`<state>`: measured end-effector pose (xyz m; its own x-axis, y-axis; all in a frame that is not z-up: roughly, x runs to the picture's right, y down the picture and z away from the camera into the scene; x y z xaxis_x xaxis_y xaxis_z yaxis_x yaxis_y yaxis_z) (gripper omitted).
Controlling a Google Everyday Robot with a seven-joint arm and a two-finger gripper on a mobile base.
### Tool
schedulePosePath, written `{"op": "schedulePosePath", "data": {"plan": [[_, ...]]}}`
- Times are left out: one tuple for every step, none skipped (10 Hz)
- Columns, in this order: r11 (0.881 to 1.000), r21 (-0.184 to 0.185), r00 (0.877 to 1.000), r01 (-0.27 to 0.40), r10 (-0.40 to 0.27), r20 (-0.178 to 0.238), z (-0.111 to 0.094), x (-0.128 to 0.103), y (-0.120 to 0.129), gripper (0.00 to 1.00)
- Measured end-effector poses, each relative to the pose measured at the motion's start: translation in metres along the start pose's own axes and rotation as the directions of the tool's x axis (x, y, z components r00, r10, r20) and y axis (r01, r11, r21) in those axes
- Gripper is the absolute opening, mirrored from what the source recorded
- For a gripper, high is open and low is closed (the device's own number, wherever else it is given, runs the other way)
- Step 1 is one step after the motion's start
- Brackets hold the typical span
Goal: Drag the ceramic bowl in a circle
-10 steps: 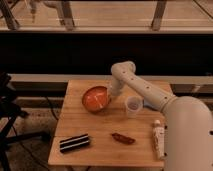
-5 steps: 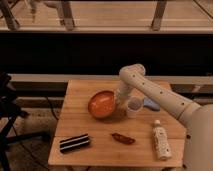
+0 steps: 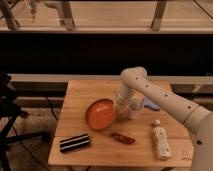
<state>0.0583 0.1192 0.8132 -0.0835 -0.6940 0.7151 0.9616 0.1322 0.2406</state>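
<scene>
Perhaps an office, gripper over wooden table

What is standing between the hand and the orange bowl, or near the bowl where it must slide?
Nothing visible separates them: the hand is at the right rim of the ceramic bowl. Close by, the white cup stands just right of it, and a small red object lies near its lower right.
</scene>
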Motion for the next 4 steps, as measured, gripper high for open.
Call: {"op": "schedulePosePath", "data": {"plan": [[0.999, 0.004, 0.999, 0.037, -0.037, 0.013, 0.005, 0.000, -0.013, 0.02], [0.997, 0.007, 0.997, 0.071, -0.071, 0.026, 0.010, 0.000, -0.026, 0.02], [0.993, 0.014, 0.992, 0.117, -0.117, 0.048, 0.020, 0.000, -0.046, 0.02], [0.988, 0.027, 0.986, 0.151, -0.152, 0.061, 0.029, 0.002, -0.063, 0.02]]}}
